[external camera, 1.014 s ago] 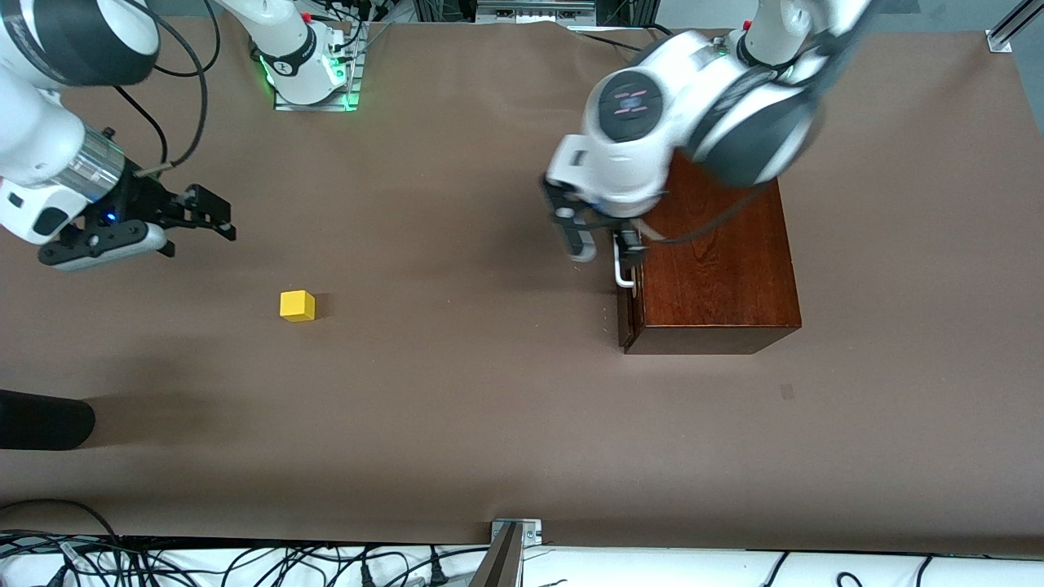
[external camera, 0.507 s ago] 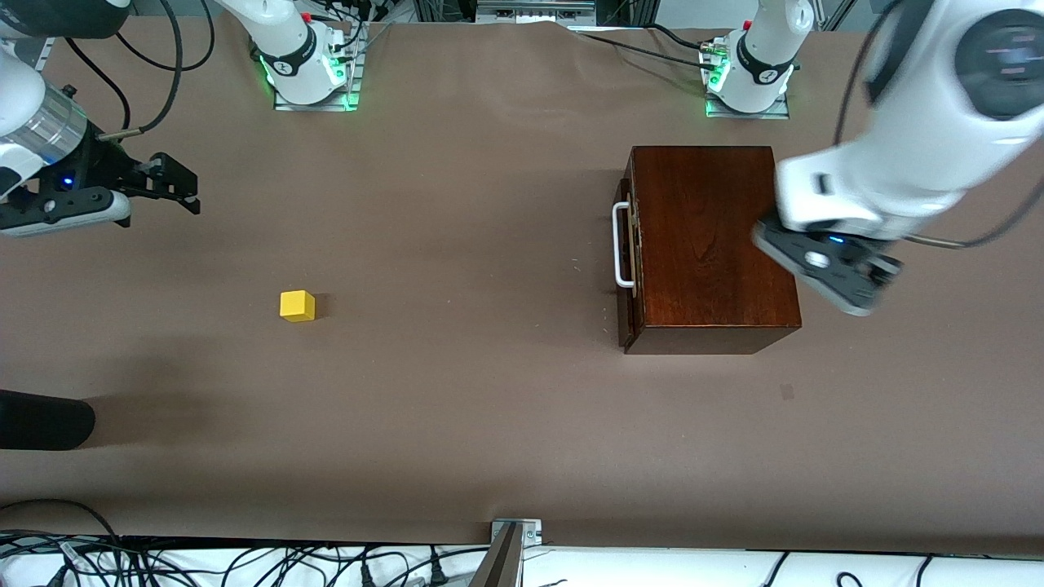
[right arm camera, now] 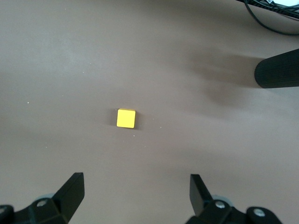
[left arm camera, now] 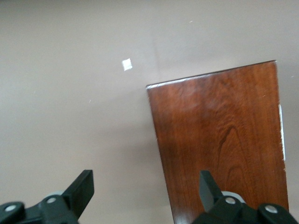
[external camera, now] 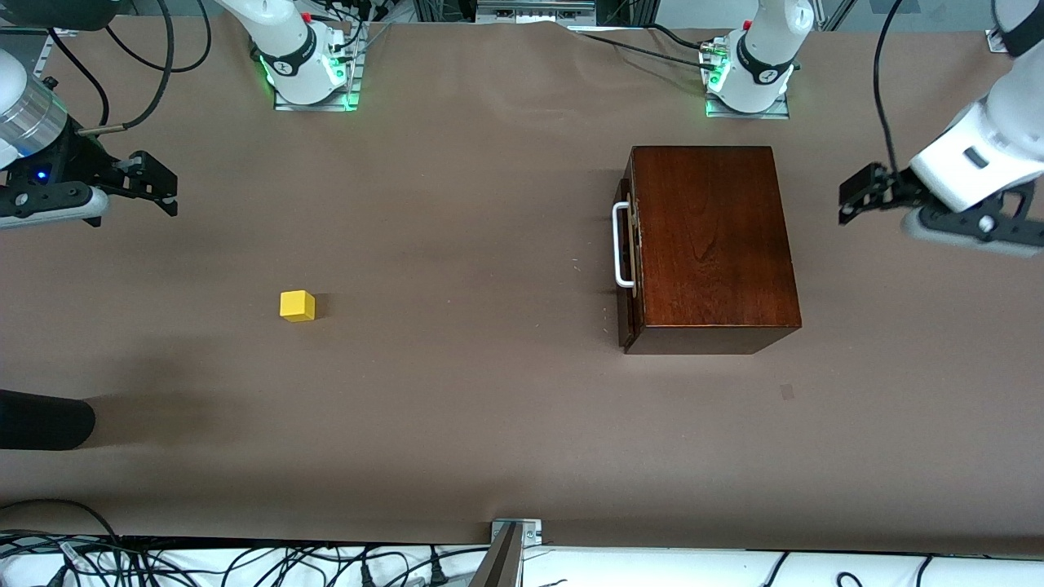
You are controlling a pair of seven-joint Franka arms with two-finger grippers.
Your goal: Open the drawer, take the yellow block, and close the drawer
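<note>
The dark reddish-brown wooden box [external camera: 714, 244] stands toward the left arm's end of the table. Its drawer [external camera: 629, 314] is shut, and the white bar handle [external camera: 622, 244] faces the right arm's end. The yellow block [external camera: 297, 306] lies alone on the table toward the right arm's end, and it also shows in the right wrist view [right arm camera: 126, 118]. My left gripper [external camera: 856, 196] is open and empty over the table beside the box [left arm camera: 219, 140]. My right gripper [external camera: 163, 183] is open and empty over the table, apart from the block.
A black cylinder [external camera: 41, 420] juts in at the table's edge at the right arm's end, nearer the camera than the block; it also shows in the right wrist view [right arm camera: 278, 70]. A small pale mark [left arm camera: 126, 64] lies on the brown table cover [external camera: 457, 391].
My left gripper has left the drawer handle and swung over the box to the left arm's end. My right gripper has drawn back toward the table's end. Box and block have not moved.
</note>
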